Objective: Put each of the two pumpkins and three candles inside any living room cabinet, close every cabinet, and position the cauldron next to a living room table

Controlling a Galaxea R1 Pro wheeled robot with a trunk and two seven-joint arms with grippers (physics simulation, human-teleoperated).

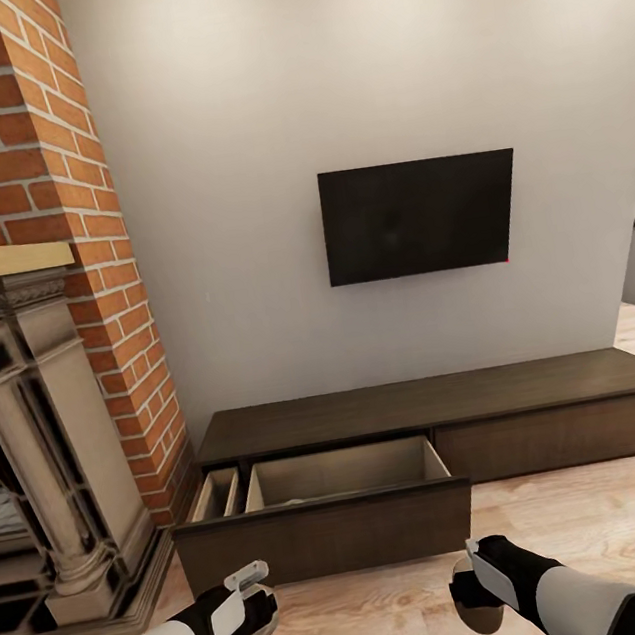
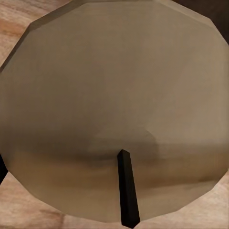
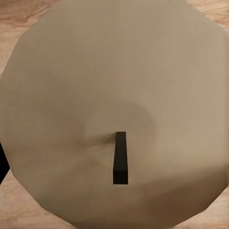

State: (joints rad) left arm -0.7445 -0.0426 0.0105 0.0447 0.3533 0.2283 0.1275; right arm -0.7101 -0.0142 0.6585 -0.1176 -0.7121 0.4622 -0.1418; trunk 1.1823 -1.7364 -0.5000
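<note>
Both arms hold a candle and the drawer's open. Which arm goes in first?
Right, probably. The right gripper with its candle sits nearer the large open compartment of the cabinet; the left gripper and candle sit off toward the narrow compartment.

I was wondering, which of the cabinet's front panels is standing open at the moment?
The left drawer of the cabinet, nearest the brick fireplace, is pulled out; the right-hand panel sits flush and shut.
</note>
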